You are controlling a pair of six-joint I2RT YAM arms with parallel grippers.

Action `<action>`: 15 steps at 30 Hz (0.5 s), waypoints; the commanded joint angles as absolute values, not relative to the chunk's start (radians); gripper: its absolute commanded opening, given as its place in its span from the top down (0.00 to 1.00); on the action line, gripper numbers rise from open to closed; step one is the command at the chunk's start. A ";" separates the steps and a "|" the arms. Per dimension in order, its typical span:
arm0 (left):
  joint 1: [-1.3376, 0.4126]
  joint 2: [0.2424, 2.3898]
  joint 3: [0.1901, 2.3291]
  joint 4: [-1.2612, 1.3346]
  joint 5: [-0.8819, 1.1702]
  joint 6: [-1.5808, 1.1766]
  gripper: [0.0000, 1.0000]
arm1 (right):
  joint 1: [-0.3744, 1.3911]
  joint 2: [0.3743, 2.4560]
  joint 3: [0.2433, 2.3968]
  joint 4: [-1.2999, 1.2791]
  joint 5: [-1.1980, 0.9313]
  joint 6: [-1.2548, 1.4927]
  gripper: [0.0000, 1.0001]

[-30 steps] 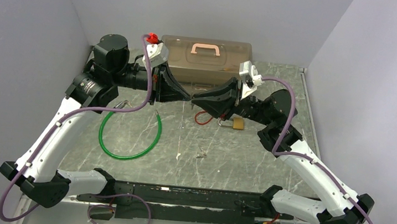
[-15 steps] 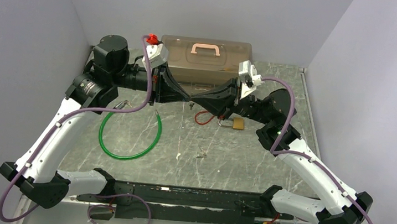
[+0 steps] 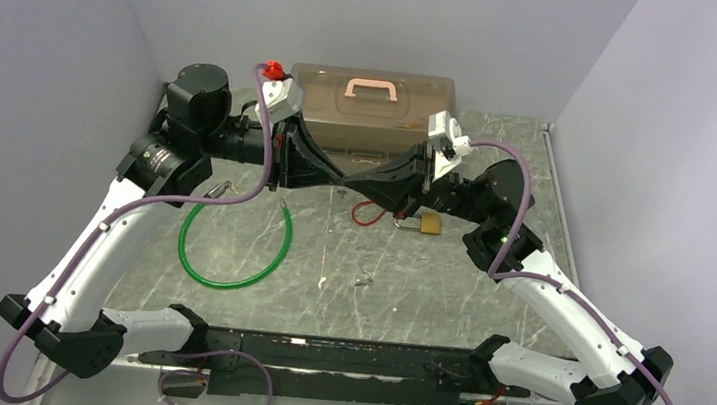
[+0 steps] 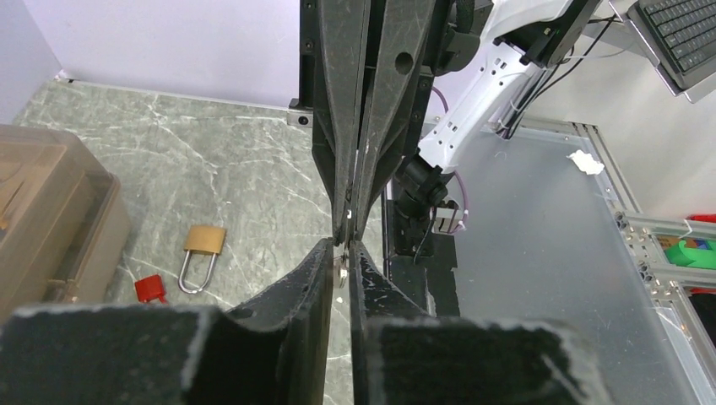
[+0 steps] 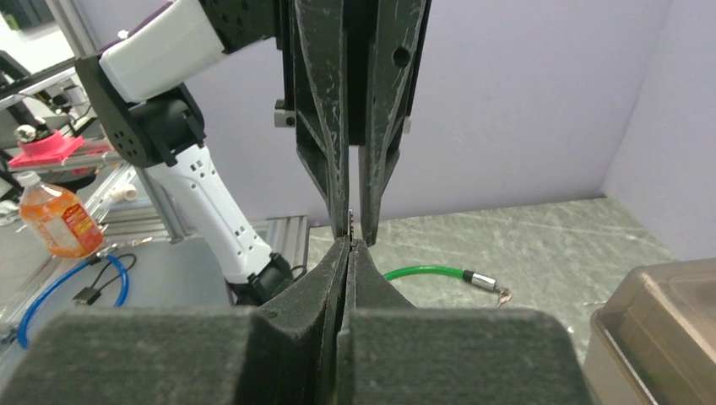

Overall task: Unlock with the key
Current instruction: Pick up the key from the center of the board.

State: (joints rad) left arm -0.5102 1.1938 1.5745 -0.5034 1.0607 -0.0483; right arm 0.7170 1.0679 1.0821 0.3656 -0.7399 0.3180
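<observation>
My two grippers meet tip to tip in the air over the table's middle, left gripper (image 3: 336, 177) and right gripper (image 3: 352, 178). The tiny silver key (image 4: 340, 270) sits between them. In the left wrist view its round head lies in the narrow gap of the left gripper (image 4: 339, 246), whose jaws stand slightly apart. In the right wrist view the right gripper (image 5: 349, 242) is shut on the key's other end, and the key (image 5: 349, 221) shows edge-on. The brass padlock (image 3: 425, 223) lies on the table below the right gripper, also seen in the left wrist view (image 4: 203, 245).
A red tag on red wire (image 3: 365, 213) lies beside the padlock. A green cable loop (image 3: 228, 254) lies left of centre. A brown lidded box with a pink handle (image 3: 369, 108) stands at the back. Small metal bits (image 3: 362, 279) lie nearer the front.
The right gripper has edged left and levelled out against the left gripper's tips. The left arm has barely moved. The padlock has not moved.
</observation>
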 commanded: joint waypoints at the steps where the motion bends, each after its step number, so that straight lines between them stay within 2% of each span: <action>1: -0.503 1.174 1.571 -0.480 1.077 -0.072 0.77 | 0.715 1.058 1.123 0.308 -0.795 0.308 1.00; 3: -0.503 1.172 1.570 -0.486 1.085 -0.072 0.67 | 0.714 1.055 1.128 0.266 -0.803 0.293 1.00; 4: -0.503 1.172 1.569 -0.489 1.092 -0.069 0.66 | 0.713 1.053 1.130 0.250 -0.808 0.288 1.00; 15: -0.503 1.178 1.560 -0.468 1.135 -0.091 0.64 | 0.714 1.059 1.155 0.218 -0.813 0.283 1.00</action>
State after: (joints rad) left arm -0.5072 1.1931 1.5604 -0.5037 1.0863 -0.0719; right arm 0.7170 1.0679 1.0897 0.2062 -0.7952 0.2977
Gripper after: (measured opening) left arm 0.351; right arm 0.007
